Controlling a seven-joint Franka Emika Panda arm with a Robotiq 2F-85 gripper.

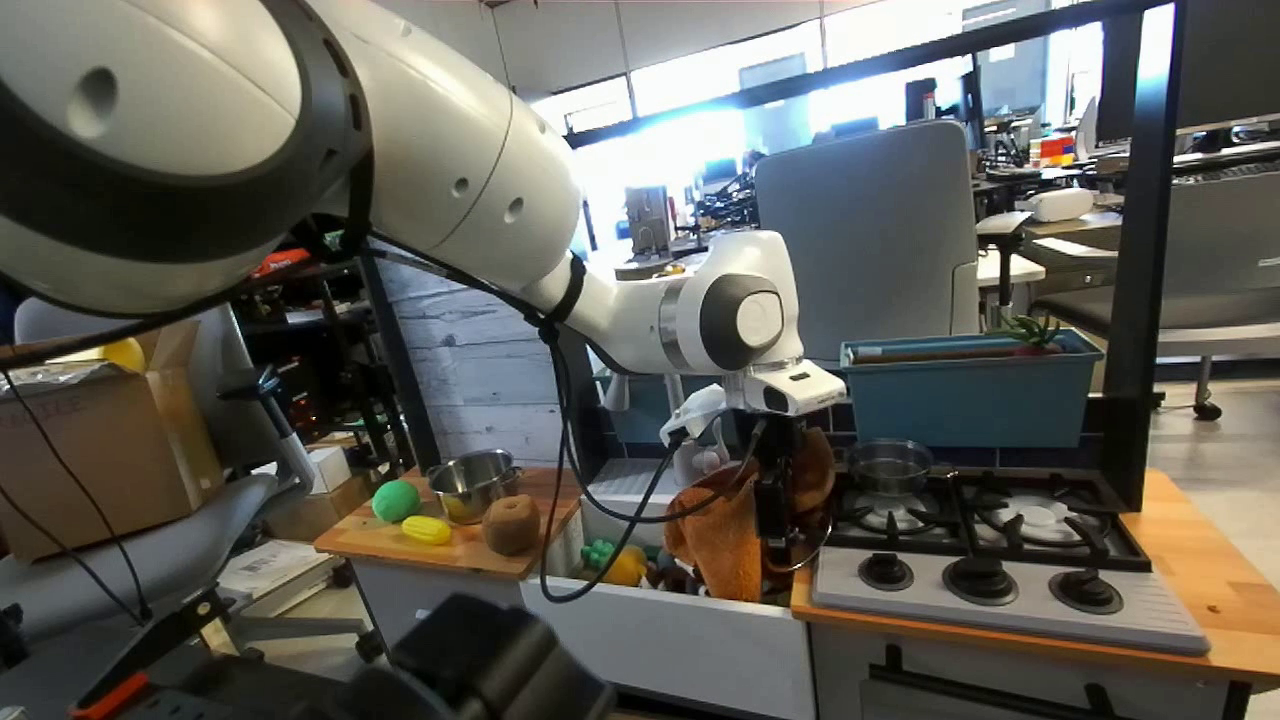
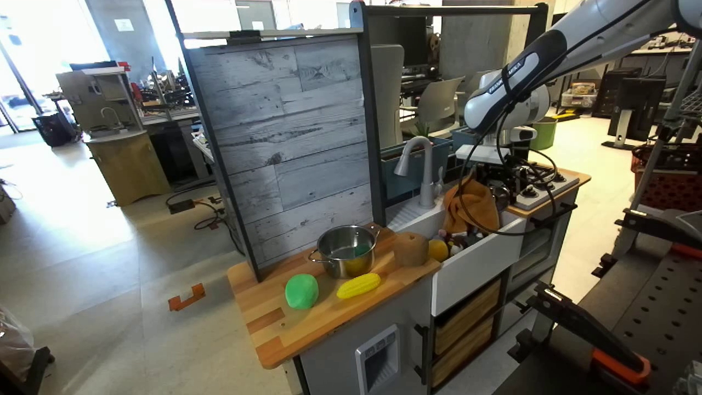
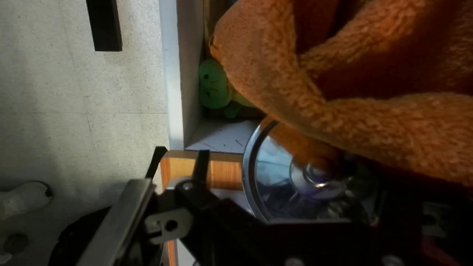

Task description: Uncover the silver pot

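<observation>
In an exterior view, a green ball [image 2: 301, 291] lies on the worktop [image 2: 329, 311] nearest its left edge. The silver pot [image 2: 341, 264], uncovered, stands upright near the back edge. Corn [image 2: 358, 286] lies before it, towards the front edge. A brown object [image 2: 411, 249] sits at the right edge, by the front corner. Past that edge comes the sink [image 2: 477, 269], an orange cloth [image 2: 476, 203] over it. The fingers [image 1: 772, 505] point down near the cloth; how far they are open, and whether they have hold of anything, cannot be told. The wrist view shows a glass lid [image 3: 275, 175], partly behind the cloth. A clear pan [image 1: 890, 468] stands on the stove [image 1: 1033, 600].
</observation>
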